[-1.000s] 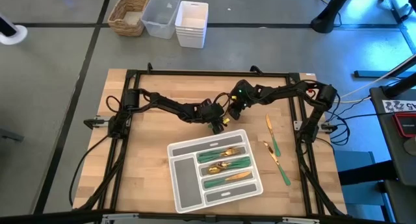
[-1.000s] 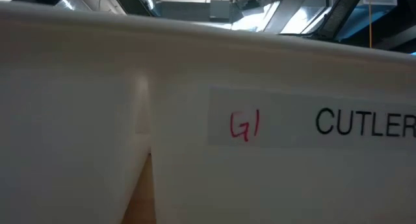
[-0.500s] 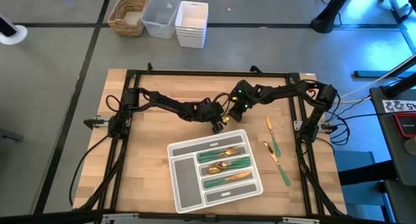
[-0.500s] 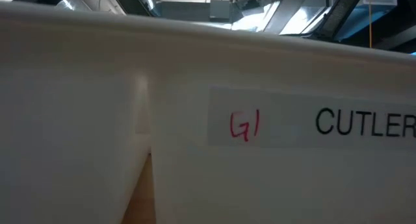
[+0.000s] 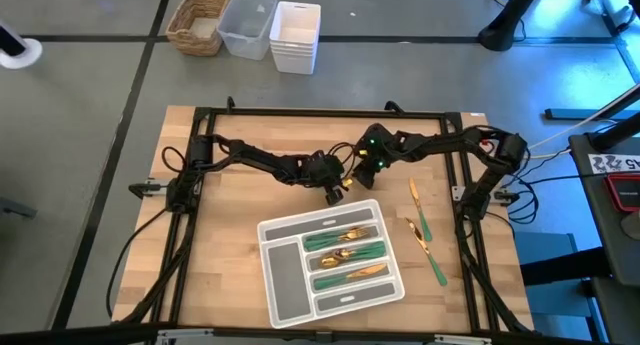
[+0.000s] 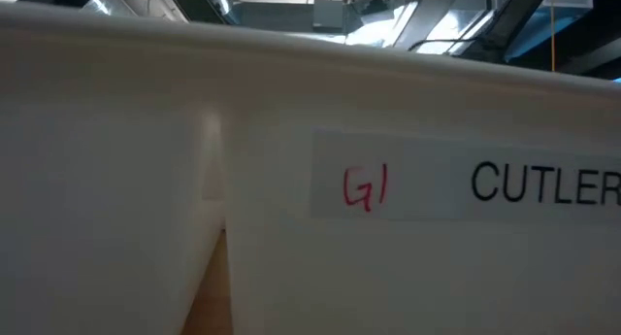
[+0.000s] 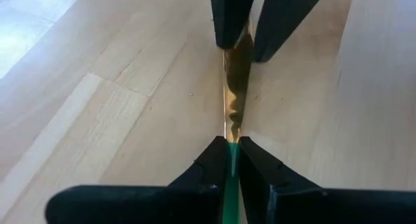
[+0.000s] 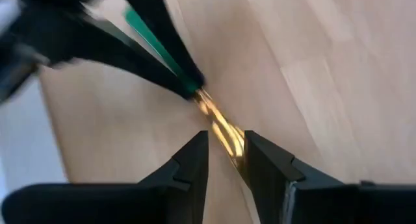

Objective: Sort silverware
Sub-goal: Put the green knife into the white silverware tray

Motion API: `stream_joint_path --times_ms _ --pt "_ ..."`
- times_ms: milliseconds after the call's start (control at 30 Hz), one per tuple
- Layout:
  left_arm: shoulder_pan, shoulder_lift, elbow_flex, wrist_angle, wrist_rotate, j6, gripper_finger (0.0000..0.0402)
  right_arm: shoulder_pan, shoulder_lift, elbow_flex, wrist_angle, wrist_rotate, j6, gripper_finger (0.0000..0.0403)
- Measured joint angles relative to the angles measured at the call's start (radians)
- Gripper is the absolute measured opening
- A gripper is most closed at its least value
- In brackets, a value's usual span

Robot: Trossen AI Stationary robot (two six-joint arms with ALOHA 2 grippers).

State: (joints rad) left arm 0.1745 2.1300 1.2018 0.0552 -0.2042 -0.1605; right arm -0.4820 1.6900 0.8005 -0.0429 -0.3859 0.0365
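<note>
A grey floor with dark seams surrounds the wooden table [image 5: 230, 245], which is framed by a black rig; beyond its far edge sit three containers — a wicker basket [image 5: 197, 23], a clear plastic bin [image 5: 246, 23] and a white bin [image 5: 295, 35]. The far left of the tabletop is bare wood, and a strip of open wood runs along the near edge too.

The grey tray [image 5: 285, 275] lies tilted near the table's middle, toward the near side. Three of its long compartments hold green-handled, gold-headed silverware [image 5: 345, 255]; the pieces overlap, so their count cannot be told. The short compartment on the left and the nearest long one look bare. Two loose pieces [image 5: 427, 247] lie on the wood to the right of the tray, one beyond the other, well clear of the table's right edge.

Both arms reach in to meet just beyond the tray's far edge. The left gripper [image 7: 231, 152] is clamped on the green handle of one utensil [image 7: 233, 87]; the right gripper [image 8: 227, 149] is part open around that same piece's gold head — one piece, held only by the left gripper.

The low view is filled by a white container wall [image 6: 146, 180] with a label reading "G1 CUTLER".
</note>
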Motion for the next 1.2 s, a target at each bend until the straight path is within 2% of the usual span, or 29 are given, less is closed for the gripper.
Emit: stream_joint_path --times_ms 100,467,767,967,1200 --pt "0.002 0.000 0.015 -0.014 0.016 -0.023 0.0018 0.000 -0.033 0.001 -0.002 0.002 -0.023 0.0099" --pt "0.059 0.004 0.060 -0.024 0.215 -0.111 0.0020 -0.002 -0.105 0.004 -0.057 0.011 -0.050 0.0099" --pt "0.106 0.005 0.061 -0.021 0.338 -0.176 0.0027 0.038 -0.106 0.005 -0.142 0.038 -0.219 0.0099" --pt "0.118 0.006 0.061 -0.018 0.403 -0.196 0.0028 0.110 -0.104 0.005 -0.141 0.131 -0.301 0.0099" --pt "0.117 0.006 0.061 -0.014 0.463 -0.220 0.0028 0.158 -0.104 0.005 -0.141 0.250 -0.306 0.0099"
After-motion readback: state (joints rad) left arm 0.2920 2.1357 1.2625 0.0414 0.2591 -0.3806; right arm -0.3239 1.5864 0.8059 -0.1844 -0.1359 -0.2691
